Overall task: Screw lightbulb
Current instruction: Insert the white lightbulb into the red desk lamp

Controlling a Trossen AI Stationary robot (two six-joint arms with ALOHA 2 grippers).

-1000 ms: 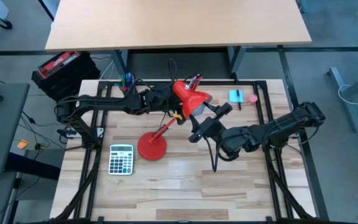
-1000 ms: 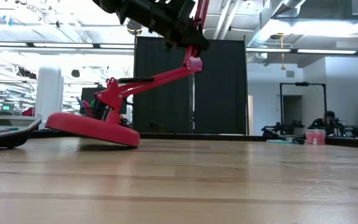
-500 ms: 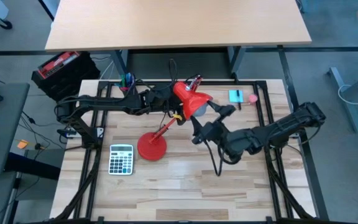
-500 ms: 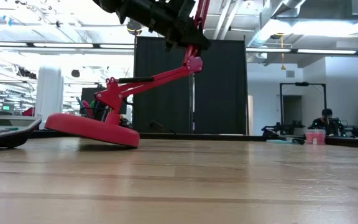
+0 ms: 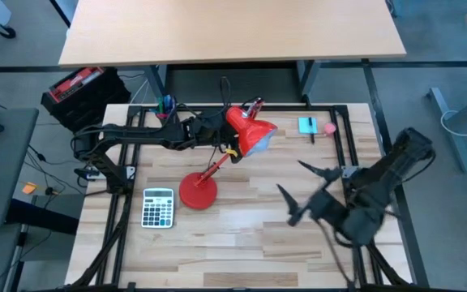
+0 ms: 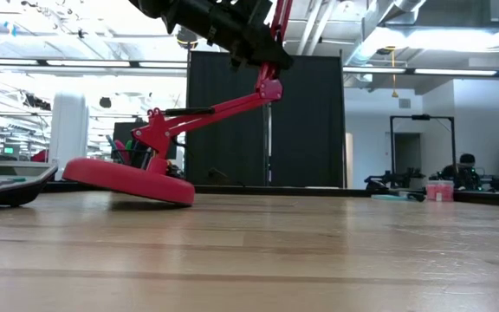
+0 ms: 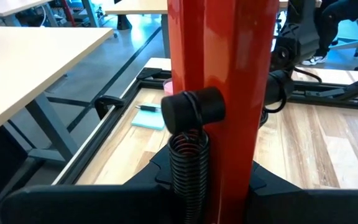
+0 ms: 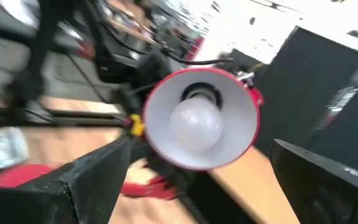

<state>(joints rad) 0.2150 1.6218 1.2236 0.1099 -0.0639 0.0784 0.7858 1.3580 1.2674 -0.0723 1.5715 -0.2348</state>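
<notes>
A red desk lamp stands at the table's middle. Its round base (image 5: 199, 191) looks tipped in the low view (image 6: 128, 180), with one edge on the wood. The pale lightbulb (image 8: 194, 123) sits inside the lamp's cone shade (image 5: 251, 134), base end in the socket. My left gripper (image 5: 221, 130) is shut on the lamp's arm just behind the shade. My right gripper (image 5: 300, 191) is open and empty over the table's right half, well clear of the shade and facing its mouth. My left gripper holds the lamp's red upper arm (image 7: 229, 124) next to the black knob and coil spring, close behind the shade. It comes level from the table's left. The fingers are cut off at the picture's bottom, so the contact itself is hidden. The shade is held up off the table.
A calculator (image 5: 158, 207) lies at the near left of the lamp base. A blue pad (image 5: 306, 124), a pen and a small pink thing (image 5: 329, 127) lie at the far right. Bare wood lies along the near middle.
My right gripper has drawn back from the mouth of the shade toward the table's right and near edges, and is empty. The bulb stays in the shade. The lamp and my left gripper have kept still.
</notes>
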